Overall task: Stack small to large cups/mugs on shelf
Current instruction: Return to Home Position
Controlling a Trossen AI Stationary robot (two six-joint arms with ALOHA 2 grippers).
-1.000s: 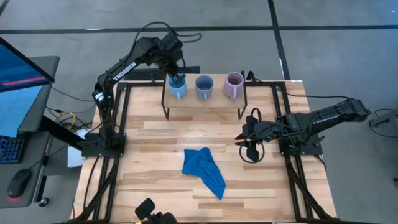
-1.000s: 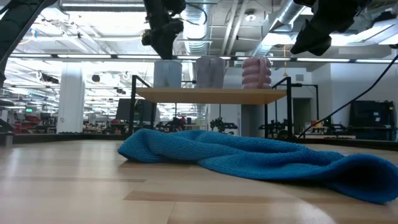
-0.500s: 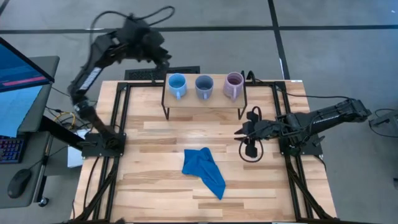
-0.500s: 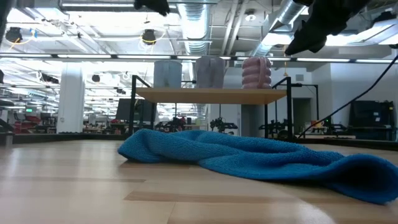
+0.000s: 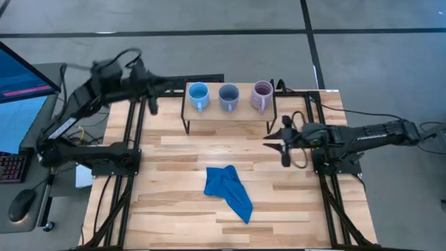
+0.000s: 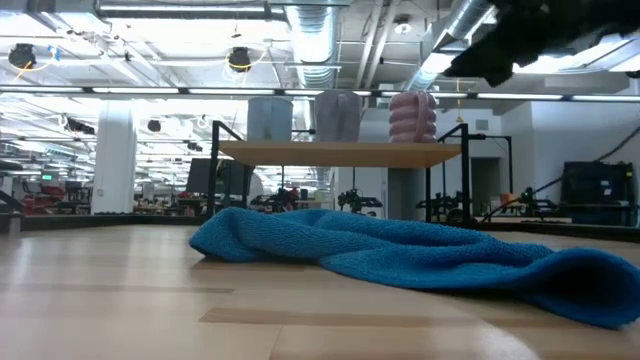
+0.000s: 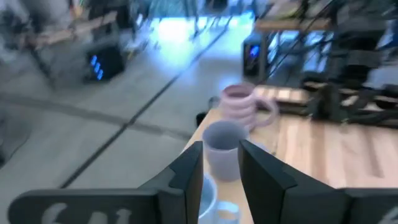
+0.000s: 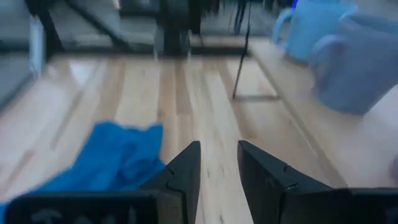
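Three mugs stand upright in a row on the shelf at the table's far side: the light blue mug on the left, the grey-blue mug in the middle, the pale purple mug on the right. They also show in the low view on the plank. My left gripper is open and empty, off the shelf's left end, facing along the row. My right gripper is open and empty above the table, in front of the shelf's right end.
A crumpled blue cloth lies on the tabletop near the middle, in front of the shelf; it fills the foreground of the low view. Black metal frame rails run along the table's left and right sides.
My left gripper has drawn away from the light blue mug, risen, and swung out toward the table's left edge; the mug stays standing on the shelf. My right gripper has shifted a little toward the far edge and up.
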